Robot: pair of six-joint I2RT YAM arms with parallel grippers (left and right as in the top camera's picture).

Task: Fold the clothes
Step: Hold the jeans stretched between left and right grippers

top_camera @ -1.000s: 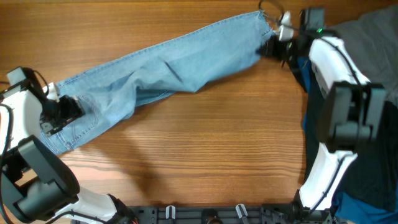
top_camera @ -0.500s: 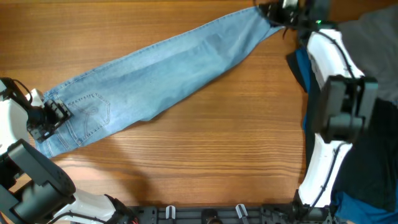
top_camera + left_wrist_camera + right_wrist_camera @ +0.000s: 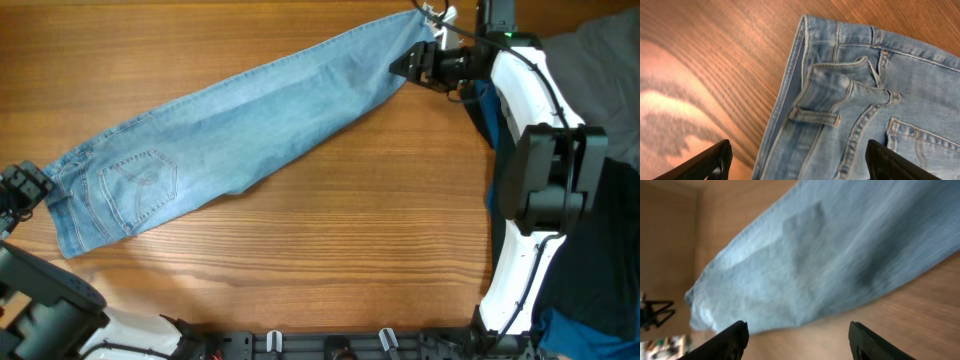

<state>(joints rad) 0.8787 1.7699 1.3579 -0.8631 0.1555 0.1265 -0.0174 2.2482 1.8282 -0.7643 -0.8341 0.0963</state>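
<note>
The clothes, a pair of light blue jeans, lie flat and stretched in a diagonal across the wooden table, waist at lower left, ankle hem at upper right. A stitched back pocket faces up. My left gripper sits at the table's left edge just off the waistband. In the left wrist view the left gripper is open wide over the waistband and a belt loop. My right gripper hovers open beside the ankle end. The right wrist view shows only bare wood between the right gripper's fingers, with the blurred jeans beyond.
Dark blue cloth and grey cloth lie at the right edge behind the right arm. A black rail with clips runs along the table's front edge.
The right gripper opened, let go of the ankle hem and drew away from it. The left gripper slid left off the waist. The jeans went from rumpled to stretched flat.
</note>
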